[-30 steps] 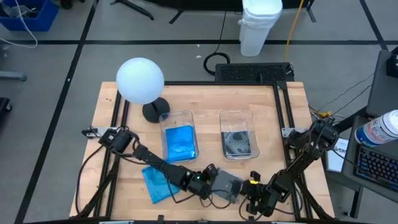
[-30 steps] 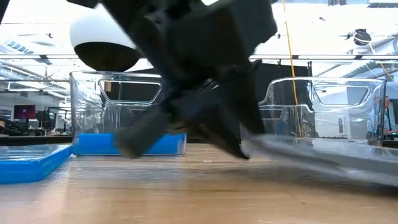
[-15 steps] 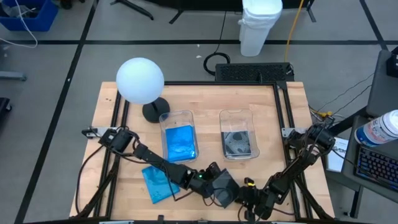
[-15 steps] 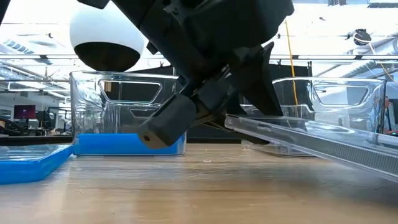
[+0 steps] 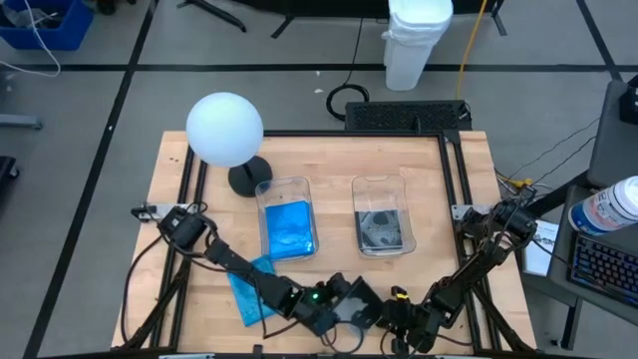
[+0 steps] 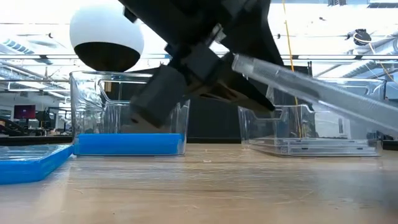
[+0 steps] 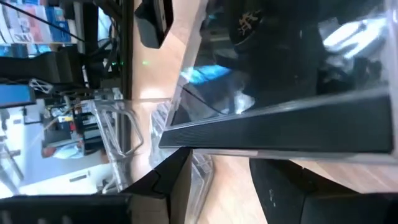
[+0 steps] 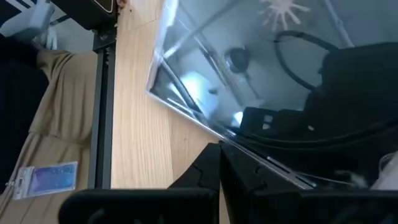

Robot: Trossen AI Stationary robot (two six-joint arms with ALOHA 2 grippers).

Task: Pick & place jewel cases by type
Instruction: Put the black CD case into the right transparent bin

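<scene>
A dark jewel case (image 5: 361, 297) with a clear cover hangs tilted over the table's near edge. My left gripper (image 5: 344, 302) is part open at its raised end. My right gripper (image 5: 397, 307) is shut and stands just to the right of the case, its tips under the case's lower side (image 8: 249, 74). A blue jewel case (image 5: 247, 291) lies flat on the table to the left. The left clear bin (image 5: 269, 189) holds blue cases, and the right clear bin (image 5: 399, 184) holds dark ones. My left gripper's two fingers stand apart at the case's dark spine edge (image 7: 280, 134). They come slanting down from the table's left. The case is lifted clear of the table and slopes down to the right (image 6: 311, 87). My right gripper's shut fingertips (image 8: 221, 155) lie at the case's right end, coming from the table's right; whether they touch it I cannot tell.
A white globe lamp (image 5: 224, 128) on a dark foot stands at the back left. A black metal frame (image 5: 454, 179) runs along the table's sides. Bare wood (image 6: 199, 186) lies between the bins and the near edge.
My left gripper has swung toward the table's near edge and risen a little with the dark case. The end near it has come up, so the case now slopes steeply and is clear of the table, where before it lay low and nearly flat.
</scene>
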